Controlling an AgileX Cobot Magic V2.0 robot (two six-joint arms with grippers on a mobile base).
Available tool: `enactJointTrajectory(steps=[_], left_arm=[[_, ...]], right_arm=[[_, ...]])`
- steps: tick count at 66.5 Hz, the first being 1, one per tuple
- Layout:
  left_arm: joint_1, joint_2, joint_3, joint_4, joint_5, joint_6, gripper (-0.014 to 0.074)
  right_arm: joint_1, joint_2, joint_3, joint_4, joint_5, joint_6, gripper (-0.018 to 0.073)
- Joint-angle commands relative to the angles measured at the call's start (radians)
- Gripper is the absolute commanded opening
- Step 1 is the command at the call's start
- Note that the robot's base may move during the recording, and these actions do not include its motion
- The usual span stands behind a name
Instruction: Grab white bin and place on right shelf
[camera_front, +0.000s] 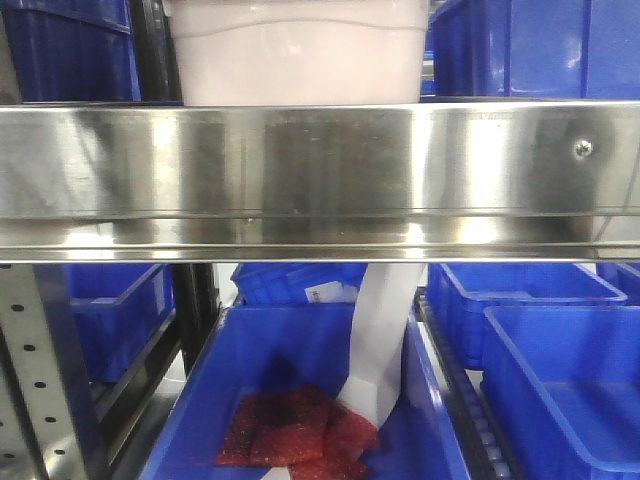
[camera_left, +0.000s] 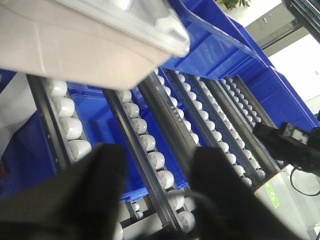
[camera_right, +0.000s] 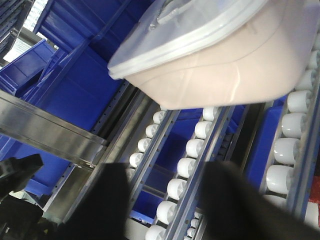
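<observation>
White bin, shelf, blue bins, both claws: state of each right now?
white bin: lid on, upright, resting on the shelf's rollers
right shelf: carrying the white bin above its steel front rail
left claw: open, empty, apart from the bin
right claw: open, empty, apart from the bin
lower blue bin: open-topped, holds red packets

White bin (camera_front: 300, 55): translucent pinkish-white tub, curved ridge on side, glossy white lid (camera_right: 190, 30) on. Sits upright on the steel shelf (camera_front: 320, 175), just behind its wide reflective front rail, resting on white rollers (camera_right: 197, 130). Perforated grey upright at lower left.
</observation>
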Motion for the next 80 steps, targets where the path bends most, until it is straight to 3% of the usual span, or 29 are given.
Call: enactJointTrajectory(steps=[1, 5, 22, 28, 37, 42, 45, 55, 62, 68, 80], left_arm=[[-0.006, -0.037, -0.034, -0.075, -0.002, 0.000, -0.0041], [-0.006, -0.037, -0.034, -0.075, -0.002, 0.000, -0.0137], [-0.006, -0.037, -0.034, -0.098, -0.101, 0.000, -0.0117], [-0.025, -0.063, -0.036, -0.069, -0.120, -0.020, -0.0117], [-0.097, -0.164, -0.036, 0.138, -0.309, -0.161, -0.0117], [-0.153, -0.229, -0.023, 0.276, -0.431, -0.218, -0.0117], [-0.183, -0.256, -0.001, 0.313, -0.476, -0.219, -0.0117], [-0.279, -0.351, 0.190, 0.325, -0.689, -0.212, -0.0117], [-0.306, -0.443, 0.363, 0.327, -0.808, -0.191, -0.0117], [-0.306, -0.532, 0.490, 0.327, -0.820, -0.170, -0.0116], [-0.306, -0.762, 0.714, 0.350, -0.861, -0.122, -0.0117]], right_arm=[[-0.003, -0.034, -0.039, 0.058, 0.006, -0.011, 0.0146], [-0.003, -0.034, -0.039, 0.058, -0.005, -0.011, 0.0048], [-0.003, -0.034, -0.039, 0.084, -0.055, -0.011, 0.0055], [-0.003, -0.043, -0.039, 0.083, -0.052, -0.010, 0.0060], [-0.002, -0.095, -0.039, 0.060, -0.074, -0.010, 0.0062], [-0.002, -0.147, -0.039, -0.017, -0.125, -0.011, 0.0062], [-0.002, -0.173, -0.036, -0.085, -0.149, -0.011, 0.0062], [-0.002, -0.275, 0.082, -0.259, -0.220, -0.041, 0.0062], [-0.002, -0.395, 0.231, -0.279, -0.317, -0.192, 0.0062], [-0.002, -0.505, 0.383, -0.279, -0.439, -0.278, 0.0062], [-0.002, -0.716, 0.644, -0.278, -0.661, -0.284, 0.0056]])
